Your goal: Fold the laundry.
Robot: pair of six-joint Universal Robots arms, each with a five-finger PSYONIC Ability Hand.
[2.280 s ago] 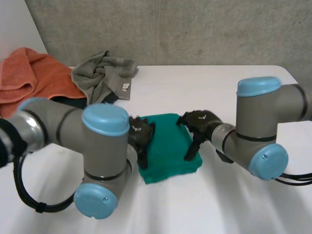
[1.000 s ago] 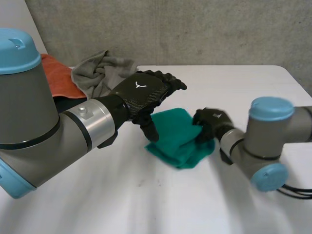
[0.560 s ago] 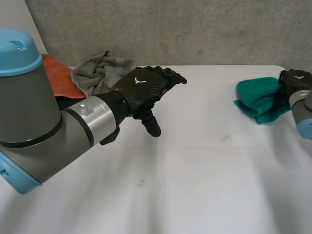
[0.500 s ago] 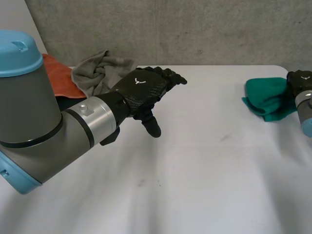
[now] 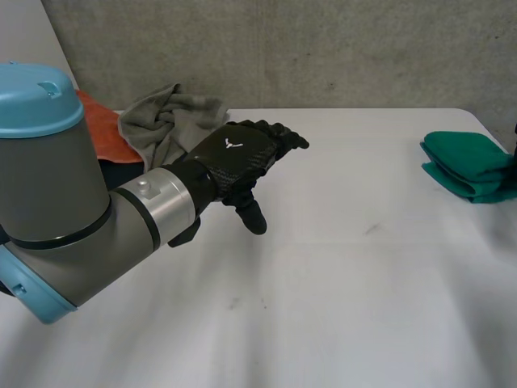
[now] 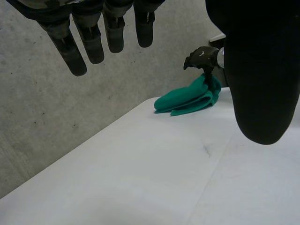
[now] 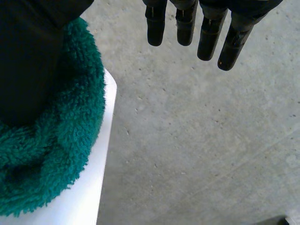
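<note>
- Well, the green towel lies folded at the far right side of the worktop. It sits right at the edge, and the floor is just past it.
- I think the towel could slide off and fall. That could happen if the right hand bumps it or drags it along while pulling away.
- The fold could also come undone if the fluffy cloth catches on the thumb.
- The right hand is open. Its fingers are straight and reach out above the towel, with the wall behind them, and they hold nothing. Its thumb is right up against the towel. I cannot tell if it presses down.
- The left hand hangs in the air above the worktop. Its fingers are straight, its thumb points down, and it is empty.
- A crumpled grey towel waits just past the left hand, with an orange towel touching it at the back left.
- The two lie so close that a grab at the grey one could pull the orange one along too.
</note>
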